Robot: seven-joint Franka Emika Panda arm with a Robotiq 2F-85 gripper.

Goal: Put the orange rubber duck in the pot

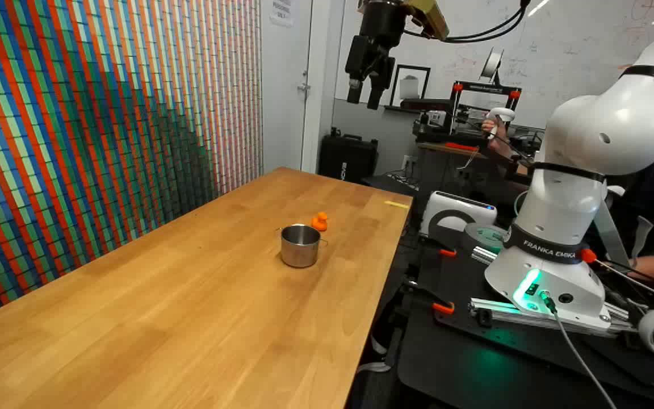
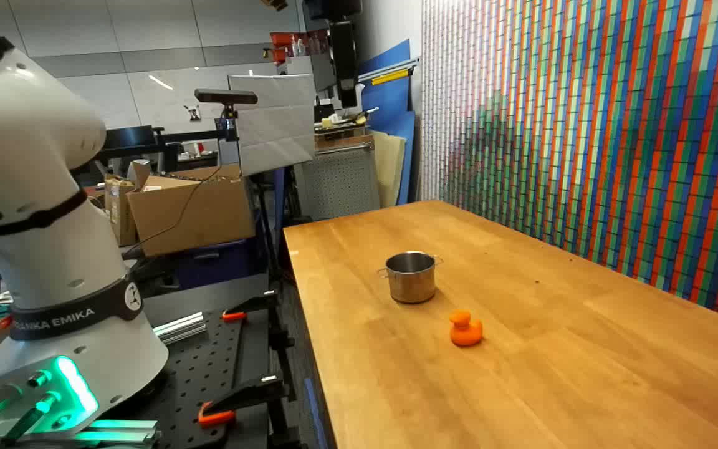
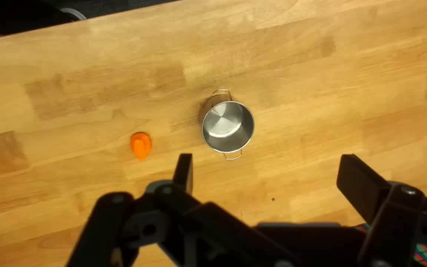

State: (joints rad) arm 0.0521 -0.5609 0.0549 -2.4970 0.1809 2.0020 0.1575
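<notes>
The orange rubber duck [image 1: 319, 222] sits upright on the wooden table, close beside the pot [image 1: 300, 248] but apart from it. Both also show in an exterior view, the duck [image 2: 465, 330] and the pot [image 2: 411, 282]. In the wrist view the duck [image 3: 140, 145] lies to the left of the pot [image 3: 228, 128], whose inside shows bare metal. The pot stands upright with two thin wire handles. My gripper [image 1: 364, 99] is high above the table. In the wrist view the fingers of the gripper [image 3: 267, 165] are wide apart with nothing between them.
The wooden table [image 1: 191, 307] ends against a colourful striped wall [image 1: 105, 113]. The robot base stands on a black mount [image 1: 452, 352] along the opposite edge. A yellow strip [image 1: 397, 204] lies near the table's corner. Clamps with orange tips [image 2: 217, 415] sit on the mount.
</notes>
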